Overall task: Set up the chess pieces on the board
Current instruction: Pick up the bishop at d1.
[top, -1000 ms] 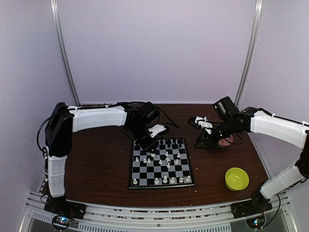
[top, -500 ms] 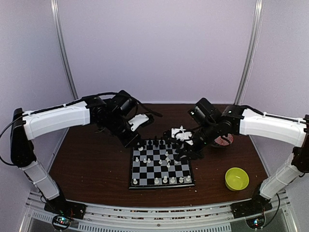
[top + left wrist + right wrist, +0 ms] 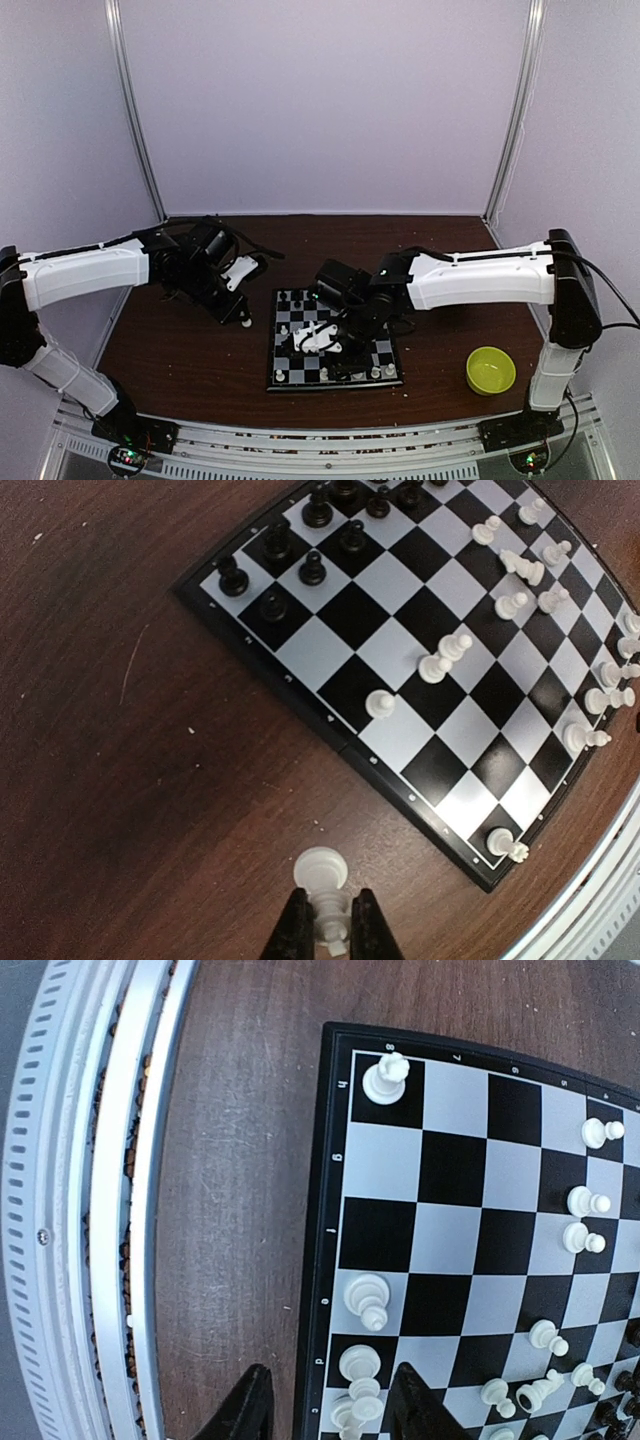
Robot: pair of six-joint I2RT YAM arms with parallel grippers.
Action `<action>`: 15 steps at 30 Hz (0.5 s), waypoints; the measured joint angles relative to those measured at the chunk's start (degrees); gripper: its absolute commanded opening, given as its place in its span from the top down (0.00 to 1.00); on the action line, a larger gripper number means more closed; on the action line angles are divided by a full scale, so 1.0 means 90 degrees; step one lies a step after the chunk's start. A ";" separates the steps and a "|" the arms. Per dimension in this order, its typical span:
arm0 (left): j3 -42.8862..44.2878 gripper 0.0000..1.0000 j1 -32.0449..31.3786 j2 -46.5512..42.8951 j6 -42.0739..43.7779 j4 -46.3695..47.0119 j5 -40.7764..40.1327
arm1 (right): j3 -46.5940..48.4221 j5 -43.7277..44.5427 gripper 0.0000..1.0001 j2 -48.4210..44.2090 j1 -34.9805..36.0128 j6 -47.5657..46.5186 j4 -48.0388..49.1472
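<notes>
Between the left gripper's (image 3: 328, 900) two black fingers sits one tall white piece (image 3: 322, 872), pinched high on its body with its round base poking out past the fingertips. It hangs over the bare brown table (image 3: 110, 780), just off the left side of the board (image 3: 400, 735); whether it touches the wood cannot be told.

The single board is flat and square, with black and light-grey squares and a black rim carrying small white marks. It lies in the middle of the table, toward the near edge.

The chess pieces are tiny, each far narrower than its square. From the left wrist, at least eight black pieces (image 3: 275, 545) crowd the two far rows. At least fourteen white pieces (image 3: 510, 605) are strewn over the middle and near rows, one apparently lying on its side.

The right gripper (image 3: 332, 1375) is spread wide, low over the board's near rim, one finger outside the rim and one over the squares. A small cluster of white pieces stands in the gap, and contact cannot be judged.

One yellow-green bowl (image 3: 490, 370) sits well apart to the board's right
</notes>
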 measured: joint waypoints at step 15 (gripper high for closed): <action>-0.0136 0.98 0.0282 -0.0085 -0.0046 0.0323 -0.0041 | 0.0532 0.0410 0.66 0.0746 0.0017 0.0138 -0.0143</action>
